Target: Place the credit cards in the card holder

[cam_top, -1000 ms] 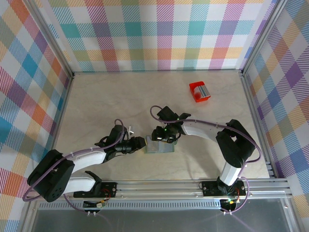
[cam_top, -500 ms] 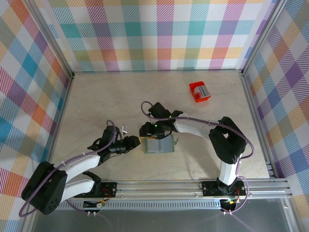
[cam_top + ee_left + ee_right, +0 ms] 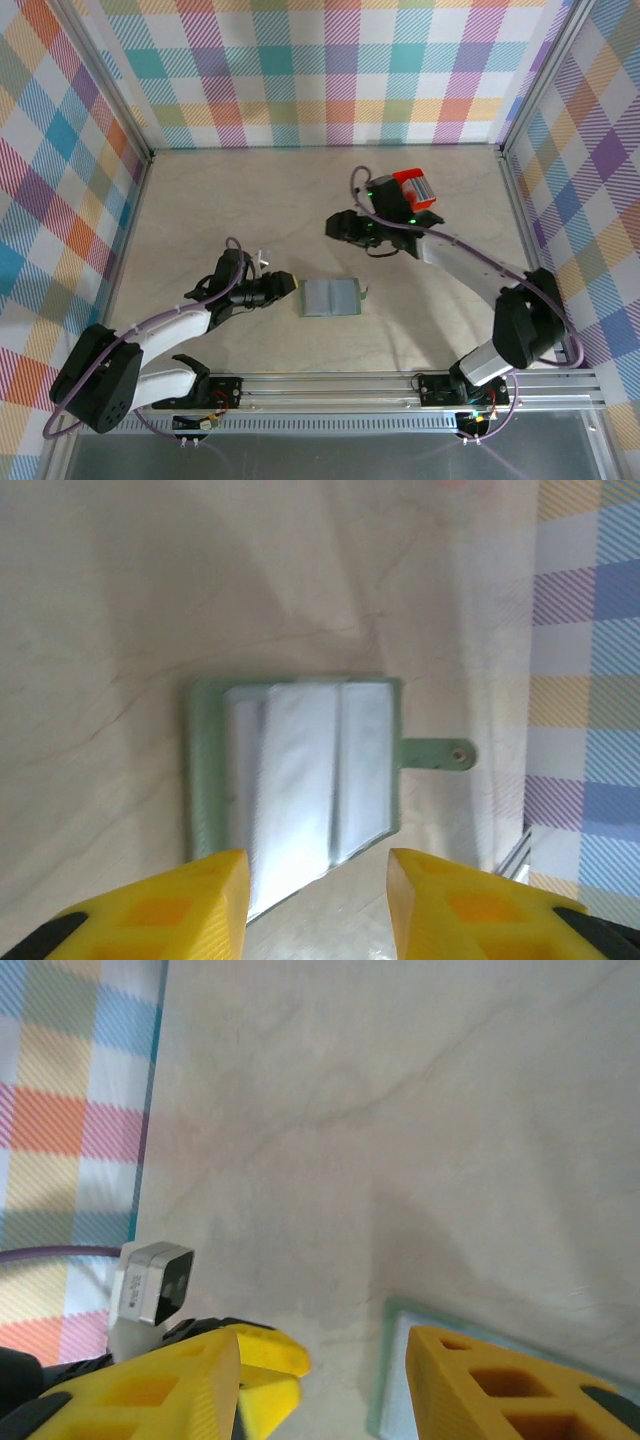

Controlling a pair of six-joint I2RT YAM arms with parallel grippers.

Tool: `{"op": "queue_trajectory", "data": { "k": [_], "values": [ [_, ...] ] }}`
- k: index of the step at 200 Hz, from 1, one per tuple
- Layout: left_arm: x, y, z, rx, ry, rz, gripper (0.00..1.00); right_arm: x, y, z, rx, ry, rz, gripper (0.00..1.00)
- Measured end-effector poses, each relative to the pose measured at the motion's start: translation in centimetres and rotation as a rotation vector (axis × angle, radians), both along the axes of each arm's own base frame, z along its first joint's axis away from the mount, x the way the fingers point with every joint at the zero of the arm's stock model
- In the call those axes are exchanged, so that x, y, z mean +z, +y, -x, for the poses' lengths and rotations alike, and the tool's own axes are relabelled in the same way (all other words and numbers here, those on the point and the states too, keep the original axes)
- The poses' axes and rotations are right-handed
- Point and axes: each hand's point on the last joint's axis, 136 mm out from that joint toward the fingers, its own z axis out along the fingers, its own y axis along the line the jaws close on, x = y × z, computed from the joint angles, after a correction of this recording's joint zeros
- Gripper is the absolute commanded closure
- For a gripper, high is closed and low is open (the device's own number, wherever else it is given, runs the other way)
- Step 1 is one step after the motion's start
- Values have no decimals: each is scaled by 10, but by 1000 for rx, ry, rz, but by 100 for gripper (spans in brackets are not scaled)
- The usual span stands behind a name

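The card holder [image 3: 330,297] lies open and flat at the table's middle, grey-green with a small tab [image 3: 436,755]. Pale grey credit cards [image 3: 300,780] sit on its inner face, one slightly askew; the left wrist view shows them side by side. My left gripper [image 3: 288,284] hovers just left of the holder, open, with nothing between its yellow fingers [image 3: 190,900]. My right gripper [image 3: 332,226] hangs open and holds nothing, behind and above the holder. In the right wrist view the holder's corner [image 3: 392,1400] and the left gripper's fingers [image 3: 265,1360] show between my right gripper's [image 3: 325,1380] two fingers.
A small red box [image 3: 415,188] with something pale and striped inside stands at the back right, partly under the right arm's wrist. Aluminium rails run along the near edge [image 3: 400,382] and the sides. Checked cloth walls enclose the table.
The right gripper has lifted off the card holder and swung back and right toward the red box. The left gripper stayed beside the holder's left edge, shifting only slightly.
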Motion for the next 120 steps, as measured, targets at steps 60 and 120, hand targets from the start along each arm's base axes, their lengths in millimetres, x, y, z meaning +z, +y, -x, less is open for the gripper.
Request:
{"op": "queue_trajectory", "data": {
  "k": [60,120],
  "values": [
    [30,-27,-44,-38,-56,17,54,15,-112,-52,-209,-115,65,47],
    [37,-46,-79,-42,-53,27,39,-6,-168,-85,-247,-67,286,46]
  ]
}}
